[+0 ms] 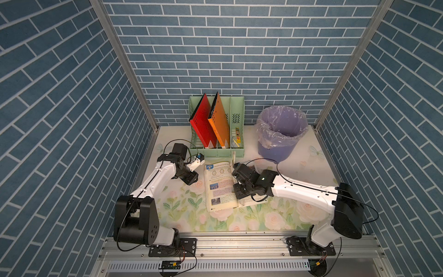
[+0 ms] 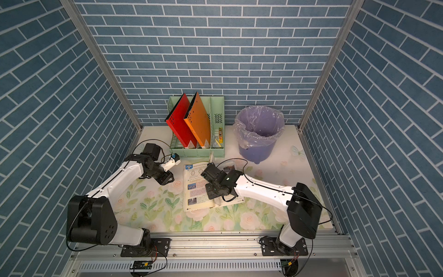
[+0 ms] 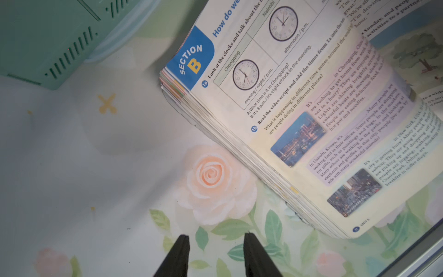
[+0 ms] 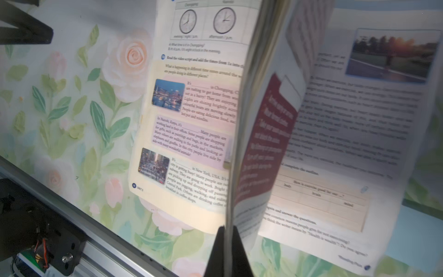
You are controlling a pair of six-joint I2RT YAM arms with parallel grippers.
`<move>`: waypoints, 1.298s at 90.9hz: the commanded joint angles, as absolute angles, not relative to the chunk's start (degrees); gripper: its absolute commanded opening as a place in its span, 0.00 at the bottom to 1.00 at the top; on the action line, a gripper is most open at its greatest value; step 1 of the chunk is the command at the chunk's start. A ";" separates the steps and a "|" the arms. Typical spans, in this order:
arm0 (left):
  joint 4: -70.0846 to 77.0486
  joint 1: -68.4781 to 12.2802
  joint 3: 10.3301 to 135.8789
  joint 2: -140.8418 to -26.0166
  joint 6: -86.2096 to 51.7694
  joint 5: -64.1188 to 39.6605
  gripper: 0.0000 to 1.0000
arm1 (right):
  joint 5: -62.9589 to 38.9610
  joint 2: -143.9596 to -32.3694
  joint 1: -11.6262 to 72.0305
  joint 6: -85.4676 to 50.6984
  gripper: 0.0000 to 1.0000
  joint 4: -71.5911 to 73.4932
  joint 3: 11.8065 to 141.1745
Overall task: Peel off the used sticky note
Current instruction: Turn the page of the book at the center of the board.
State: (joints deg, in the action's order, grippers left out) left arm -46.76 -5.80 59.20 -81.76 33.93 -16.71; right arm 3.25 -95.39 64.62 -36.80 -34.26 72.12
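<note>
Sticky note, a small olive-yellow paper tab (image 4: pixel 226 164), sits on the left-hand page of the open illustrated textbook (image 1: pixel 219 189). It lies at that page's inner edge beside the gutter, level with the end of the second pink text block. Neither pincer touches it. The textbook lies flat at the centre of the floral-printed table cover (image 1: pixel 182 206). The right pincer (image 4: pixel 227 231) is closed tight on the lower edge of a thin sheaf of pages (image 4: pixel 242 134), holding that sheaf upright over the gutter. The sticky note lies just beside the sheaf, on its 9 o'clock side, partly masked by it. The right arm reaches in over the right-hand page from 4 o'clock. The left pincer (image 3: pixel 215 238) stands at 9 o'clock of the textbook, near its outer edge. Its two black fingers (image 3: pixel 183 242) are apart with a clear gap, holding nothing, over bare table cover. At 12 o'clock of the textbook, just beyond its top edge, stands a mint-green slotted plastic file organiser (image 1: pixel 215 152). It holds a red folder (image 1: pixel 202 124) and an orange folder (image 1: pixel 219 122), both leaning. At 2 o'clock stands a round purple waste bin with a clear plastic liner (image 1: pixel 280 134), well apart from both pincers.
</note>
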 commanded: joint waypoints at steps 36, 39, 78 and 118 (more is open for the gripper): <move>-46.65 -4.54 63.66 -85.18 30.65 -21.79 0.43 | -0.48 -119.09 71.87 -35.93 0.41 -27.59 84.37; -45.84 -5.65 63.91 -85.76 29.53 -22.21 0.43 | -0.98 -118.74 71.73 -36.53 0.47 -26.02 83.56; -34.26 -18.58 60.67 -94.98 22.10 -16.18 0.42 | -8.36 -104.92 69.85 -38.33 0.72 -6.28 71.19; -40.66 -28.01 71.85 -92.66 19.47 -11.69 0.43 | -4.96 -71.02 53.58 -39.78 0.68 -9.94 46.18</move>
